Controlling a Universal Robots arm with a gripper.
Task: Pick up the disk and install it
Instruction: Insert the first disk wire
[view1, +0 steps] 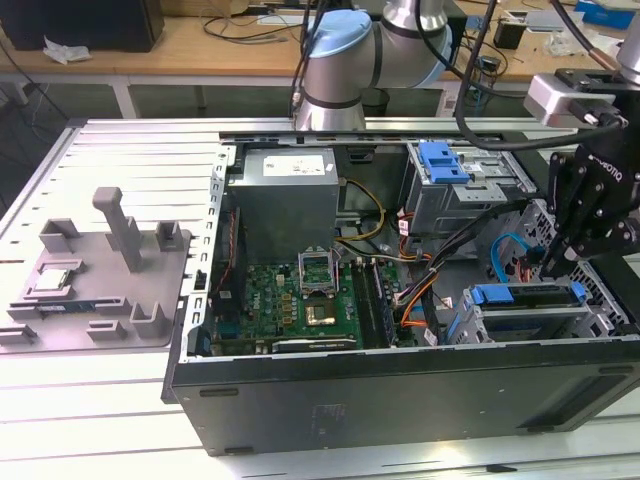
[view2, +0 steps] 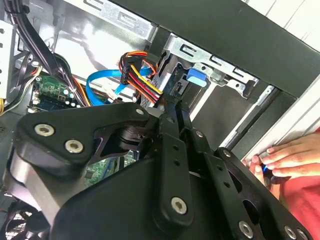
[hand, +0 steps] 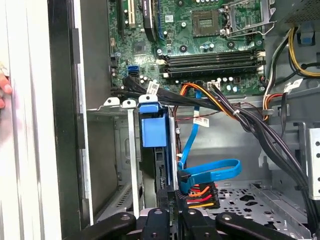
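The disk (view1: 520, 294) stands on edge in the metal drive bay at the exterior view's right of the open computer case (view1: 400, 385). Its blue carrier frame shows along the top. My gripper (view1: 552, 268) reaches down onto the disk's end, next to the blue data cable (view1: 505, 255). In the first wrist view the disk (hand: 154, 132) runs away from my gripper (hand: 175, 212). The black fingers sit close on either side of its thin edge, beside the orange, red and yellow power plug (hand: 200, 196). In the second wrist view my gripper (view2: 172, 102) points at the carrier's blue tab (view2: 196, 76).
A person's hands are beyond the case's outer edge close to the bay. Bundles of black cables (hand: 250, 125) cross beside the bay. A second cage with a blue latch (view1: 445, 165) stands behind. A grey fixture plate (view1: 100, 280) lies outside the case at the exterior view's left.
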